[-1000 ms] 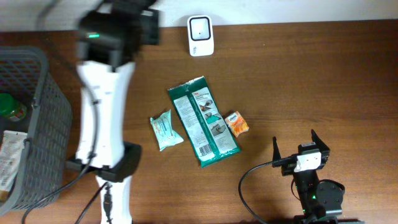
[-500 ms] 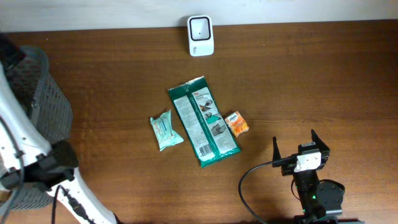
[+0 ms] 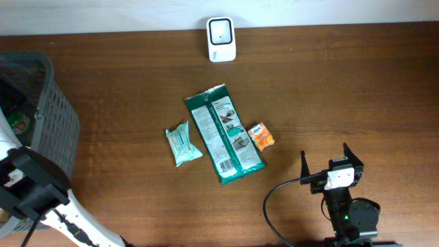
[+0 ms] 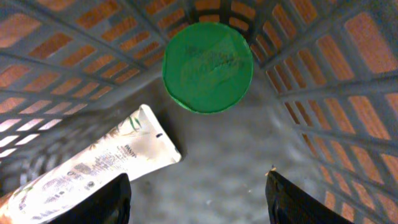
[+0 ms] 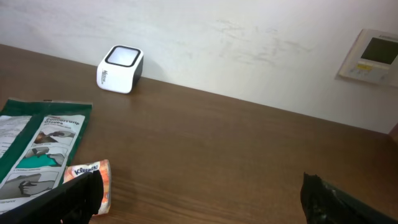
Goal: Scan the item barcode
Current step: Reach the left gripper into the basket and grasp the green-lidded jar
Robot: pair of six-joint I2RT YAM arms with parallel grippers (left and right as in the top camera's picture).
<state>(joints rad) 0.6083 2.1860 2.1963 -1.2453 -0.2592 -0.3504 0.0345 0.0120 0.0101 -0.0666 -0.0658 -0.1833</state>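
Swung off mid-table, the left arm (image 3: 31, 189) now crowds the basket (image 3: 65, 110) rim, scanner (image 3: 221, 39) at the far edge — left gripper (image 4: 199, 199) parted, empty, walled in above green lid (image 4: 208, 67) and white tube (image 4: 93, 168) — right gripper (image 5: 205, 199) wide, empty, bare table (image 5: 217, 143) ahead.

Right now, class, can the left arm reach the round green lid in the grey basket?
Probably yes: the left fingers stand open inside the grey mesh basket, nothing between them and the round green lid; the white tube lies aside.

The orange packet (image 5: 87, 177) reads "Kleenex" — print on the green pack (image 5: 43, 146) and white tube (image 4: 93, 171) is too blurred.
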